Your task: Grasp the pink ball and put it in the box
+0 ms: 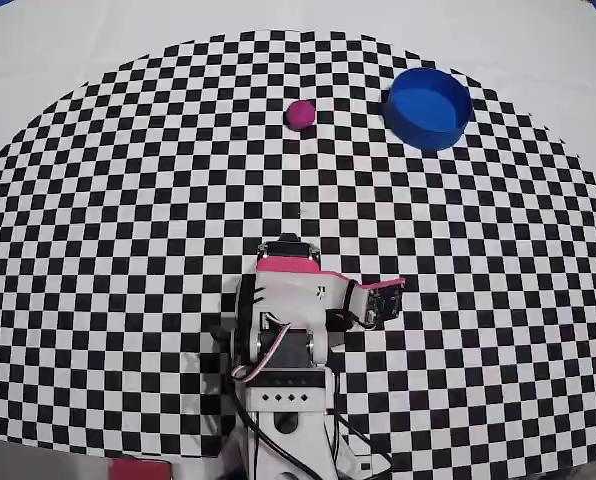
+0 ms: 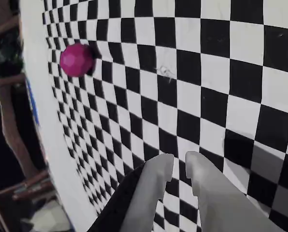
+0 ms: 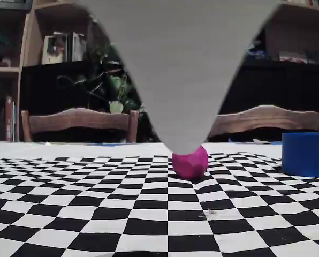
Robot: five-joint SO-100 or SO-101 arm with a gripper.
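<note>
One pink ball (image 1: 300, 114) left of the box (image 1: 429, 107), hand (image 2: 179, 164) well apart

A black-and-white checkered mat (image 3: 95, 214) covers a pale table (image 1: 98, 40) in a dimly lit room. Behind the table stand two wooden chairs (image 3: 79, 120), their curved backrests rising above its far edge. Beyond the chairs, a leafy houseplant (image 3: 114, 85) sits before dark cabinets, with wooden bookshelves (image 3: 20, 59) left of the plant.
</note>
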